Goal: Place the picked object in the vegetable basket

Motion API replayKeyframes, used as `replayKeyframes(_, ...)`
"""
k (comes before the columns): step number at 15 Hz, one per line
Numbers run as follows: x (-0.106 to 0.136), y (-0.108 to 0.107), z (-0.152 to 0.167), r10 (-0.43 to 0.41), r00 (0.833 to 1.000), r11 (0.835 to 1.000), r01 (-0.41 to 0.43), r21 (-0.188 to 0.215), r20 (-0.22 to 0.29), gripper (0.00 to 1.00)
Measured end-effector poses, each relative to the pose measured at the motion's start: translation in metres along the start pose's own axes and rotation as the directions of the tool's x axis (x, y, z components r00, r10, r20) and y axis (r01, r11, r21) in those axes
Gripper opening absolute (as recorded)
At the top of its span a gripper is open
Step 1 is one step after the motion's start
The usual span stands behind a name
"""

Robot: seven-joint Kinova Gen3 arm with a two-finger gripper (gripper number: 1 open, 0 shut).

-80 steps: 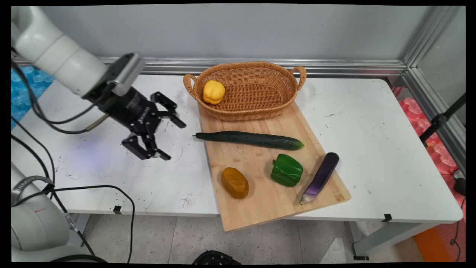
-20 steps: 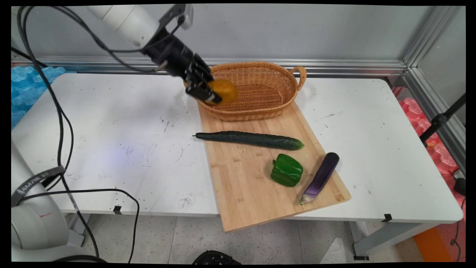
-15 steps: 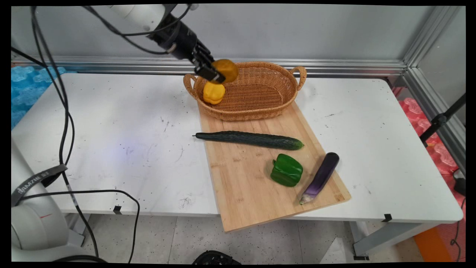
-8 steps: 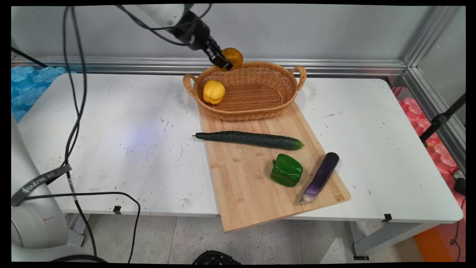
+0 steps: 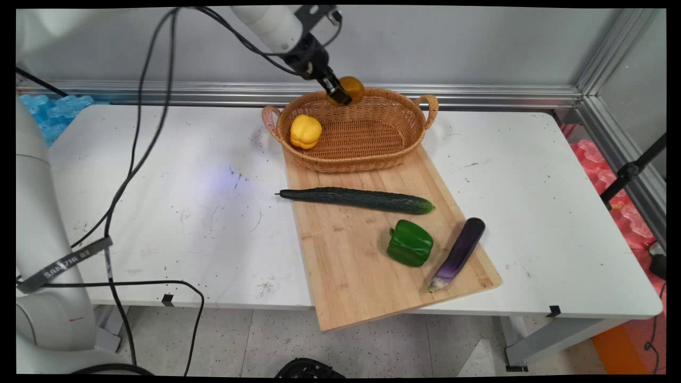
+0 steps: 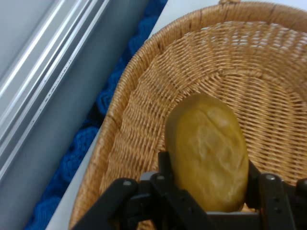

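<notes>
My gripper (image 5: 343,96) is shut on an orange-brown potato (image 5: 353,89) and holds it in the air over the back rim of the wicker basket (image 5: 372,154). The hand view looks down into the basket (image 6: 144,120), with the potato (image 6: 208,151) squeezed between the two black fingers (image 6: 165,165). A yellow bell pepper (image 5: 305,131) lies inside the basket at its left end, well to the left of and below the potato.
The basket stands on the far end of a wooden cutting board (image 5: 372,266). On the board lie a long cucumber (image 5: 356,200), a green bell pepper (image 5: 409,243) and a purple eggplant (image 5: 458,253). Black cables (image 5: 133,165) hang over the table's left side.
The potato, which lay on the board 5.3 s ago, is now in my gripper. Over the last second the gripper carried it rightward and up from the basket's left end to its back rim.
</notes>
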Motion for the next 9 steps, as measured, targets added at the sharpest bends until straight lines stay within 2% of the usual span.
replayKeyframes(4,0.004,-0.004,0.045,0.031,0.999,0.999,-0.031,-0.011,0.044,0.00)
replayKeyframes(9,0.005,-0.005,0.082,0.066,0.995,0.997,-0.064,-0.033,0.076,0.00)
